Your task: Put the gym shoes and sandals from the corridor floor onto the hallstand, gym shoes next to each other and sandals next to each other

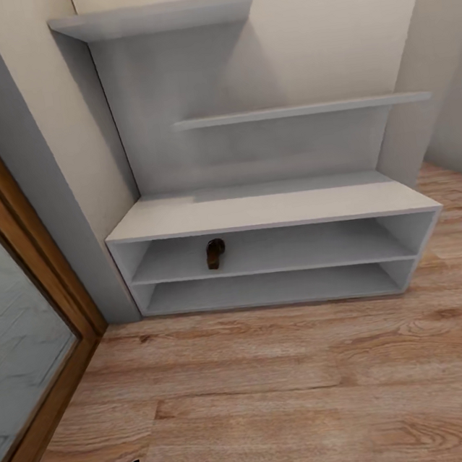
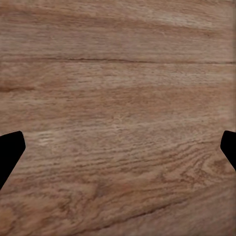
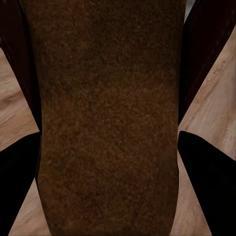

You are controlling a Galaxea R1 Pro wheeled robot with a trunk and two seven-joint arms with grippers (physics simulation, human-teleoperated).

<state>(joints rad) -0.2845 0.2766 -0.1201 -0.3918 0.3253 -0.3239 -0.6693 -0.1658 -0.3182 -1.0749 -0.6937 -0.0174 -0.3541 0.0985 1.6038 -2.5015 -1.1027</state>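
Ahead, the hallstand is seen against the cream wall, its flat top bare. One dark brown sandal is seen on the upper shelf row, left of centre, lying front to back. Light wood-grain corridor floor is spread in front of the unit, and a wood-framed glass door is seen at the left. The left gripper is held wide apart over bare floor planks. The right gripper is closed on a second sandal, whose brown sole lies between the dark fingers above the floor.
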